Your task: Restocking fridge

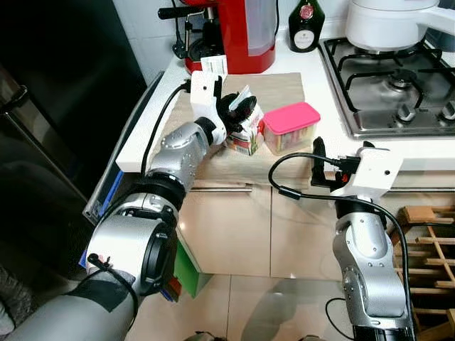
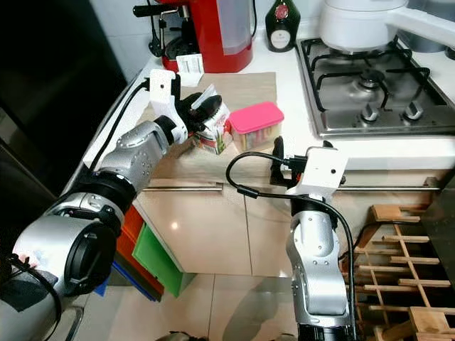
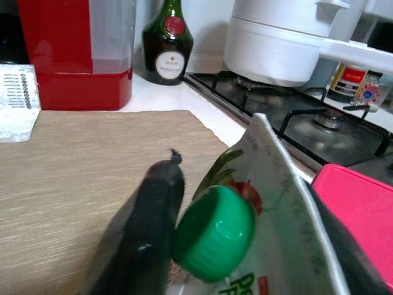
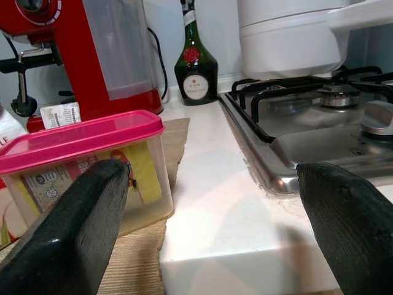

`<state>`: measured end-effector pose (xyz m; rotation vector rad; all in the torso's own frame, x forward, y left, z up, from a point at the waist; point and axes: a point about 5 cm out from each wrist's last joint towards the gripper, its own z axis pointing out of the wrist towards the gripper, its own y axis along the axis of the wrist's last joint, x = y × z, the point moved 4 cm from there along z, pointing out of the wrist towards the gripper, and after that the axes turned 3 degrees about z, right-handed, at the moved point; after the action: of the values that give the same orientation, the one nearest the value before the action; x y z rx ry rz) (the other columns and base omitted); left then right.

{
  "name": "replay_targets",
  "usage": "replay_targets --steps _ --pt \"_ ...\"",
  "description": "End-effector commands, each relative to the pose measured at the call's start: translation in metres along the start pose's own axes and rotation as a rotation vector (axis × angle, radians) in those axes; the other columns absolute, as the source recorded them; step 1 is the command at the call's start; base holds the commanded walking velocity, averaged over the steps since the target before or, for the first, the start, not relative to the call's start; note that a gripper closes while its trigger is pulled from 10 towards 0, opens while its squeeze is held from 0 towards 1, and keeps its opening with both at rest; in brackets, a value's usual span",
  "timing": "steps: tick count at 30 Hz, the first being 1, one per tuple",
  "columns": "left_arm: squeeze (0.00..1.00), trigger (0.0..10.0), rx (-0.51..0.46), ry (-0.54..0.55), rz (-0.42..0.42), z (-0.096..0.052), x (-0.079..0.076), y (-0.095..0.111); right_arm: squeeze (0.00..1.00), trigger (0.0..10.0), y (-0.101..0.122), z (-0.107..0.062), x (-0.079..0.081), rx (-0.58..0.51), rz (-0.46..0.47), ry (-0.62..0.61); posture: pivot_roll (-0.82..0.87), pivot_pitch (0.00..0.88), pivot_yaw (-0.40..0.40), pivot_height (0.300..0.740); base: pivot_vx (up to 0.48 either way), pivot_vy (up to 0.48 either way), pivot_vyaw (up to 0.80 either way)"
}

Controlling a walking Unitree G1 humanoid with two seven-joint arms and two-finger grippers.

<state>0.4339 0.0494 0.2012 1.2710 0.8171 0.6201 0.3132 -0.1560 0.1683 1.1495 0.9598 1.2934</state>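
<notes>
A juice carton (image 1: pixel 247 135) with a green cap (image 3: pixel 215 233) stands on the wooden board (image 1: pixel 281 87) on the counter. My left gripper (image 1: pixel 238 110) is shut on the carton's gable top: one finger (image 3: pixel 144 233) presses beside the cap, the other lies on the far slope. Right beside the carton sits a clear box with a pink lid (image 1: pixel 290 126). My right gripper (image 1: pixel 340 153) hovers open at the counter's front edge, level with the box (image 4: pixel 80 166) and short of it, nothing between its fingers (image 4: pixel 67 233).
A red coffee machine (image 1: pixel 234 32) and a dark bottle (image 1: pixel 306 25) stand at the back of the counter. The gas hob (image 1: pixel 391 85) with a white pot (image 1: pixel 387 21) lies to the right. A black fridge (image 1: pixel 57 106) is left, a wooden rack (image 1: pixel 426 241) low right.
</notes>
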Motion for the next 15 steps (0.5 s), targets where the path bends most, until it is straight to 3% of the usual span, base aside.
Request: replay_targets --steps 1,6,12,15 --pt "0.00 0.0 -0.011 0.002 -0.024 -0.005 0.004 -0.003 0.00 10.0 0.004 0.005 0.002 -0.019 0.001 0.015 -0.06 0.000 0.158 0.732 0.000 0.000 0.00" --pt "0.00 0.0 -0.044 0.013 -0.045 -0.010 0.008 -0.003 0.00 10.0 0.007 0.010 0.001 -0.027 -0.001 0.019 -0.06 0.000 0.139 0.732 0.000 0.000 0.00" --pt "0.00 0.0 -0.094 0.064 -0.019 -0.008 0.016 0.013 0.00 10.0 0.006 0.020 0.008 -0.028 -0.004 0.062 -0.04 0.000 0.104 0.732 0.000 0.000 0.00" --pt "0.00 0.0 -0.182 0.063 0.012 -0.007 0.020 0.045 0.00 10.0 0.009 0.027 0.011 -0.045 -0.003 0.070 -0.03 0.000 0.103 0.732 0.000 0.000 0.00"
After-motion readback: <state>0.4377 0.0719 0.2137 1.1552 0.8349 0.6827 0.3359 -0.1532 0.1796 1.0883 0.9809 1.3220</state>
